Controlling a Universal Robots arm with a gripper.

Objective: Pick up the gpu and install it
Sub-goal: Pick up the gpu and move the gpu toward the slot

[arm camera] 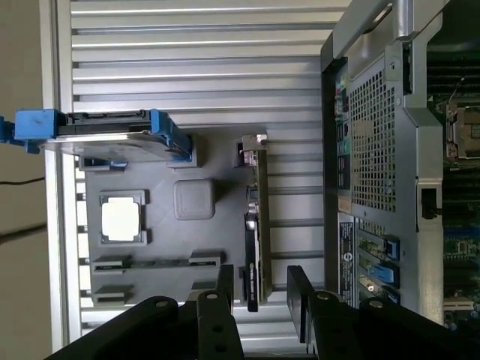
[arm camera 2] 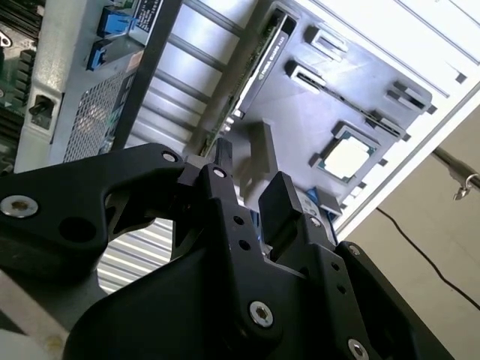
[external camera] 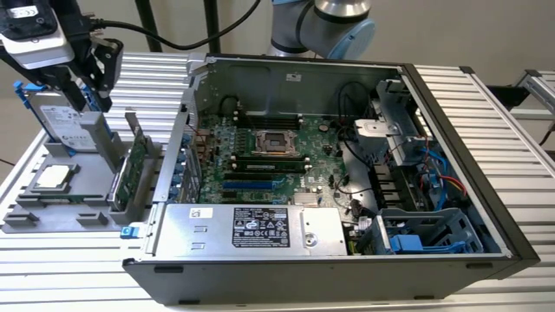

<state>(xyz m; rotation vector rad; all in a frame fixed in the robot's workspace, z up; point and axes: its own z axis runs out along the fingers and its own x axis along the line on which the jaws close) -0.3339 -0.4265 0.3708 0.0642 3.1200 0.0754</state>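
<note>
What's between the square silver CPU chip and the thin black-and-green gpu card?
First wrist view: a raised grey square block on the holder, between CPU chip and gpu.

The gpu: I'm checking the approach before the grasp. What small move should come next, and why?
Probably lower straight down, jaws kept open. In the first wrist view the open gripper straddles the line of the gpu, which stands on edge in the grey holder, untouched.

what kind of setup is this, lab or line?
Probably a robotics lab bench for PC assembly: an open computer case on a slatted aluminium table, a grey fixture tray holding the gpu upright, and a robot arm.
</note>
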